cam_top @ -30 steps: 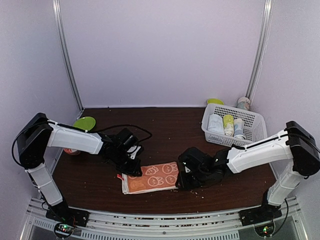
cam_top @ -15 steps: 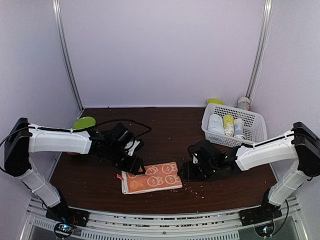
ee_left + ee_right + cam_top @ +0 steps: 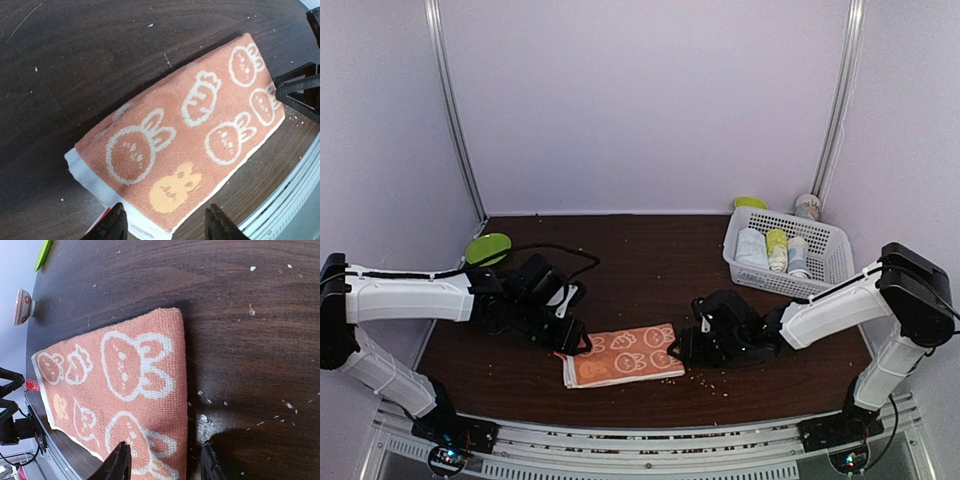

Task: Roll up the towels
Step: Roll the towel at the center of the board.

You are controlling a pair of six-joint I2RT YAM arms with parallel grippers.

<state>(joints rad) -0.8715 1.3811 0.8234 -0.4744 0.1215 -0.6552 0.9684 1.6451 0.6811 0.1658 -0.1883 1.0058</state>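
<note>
Folded orange terry towel with cream bunny patterns (image 3: 620, 355) is laid flat near the dark wooden table's (image 3: 650, 260) front edge, wood seen all round. Left gripper (image 3: 166, 222) and right gripper (image 3: 165, 460) are parked at opposite ends, jaws apart, nothing clamped.

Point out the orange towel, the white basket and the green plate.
orange towel (image 3: 620, 356), top view, middle of the folded cloth.
white basket (image 3: 752, 273), top view, its near wall.
green plate (image 3: 488, 246), top view, its centre.
</note>
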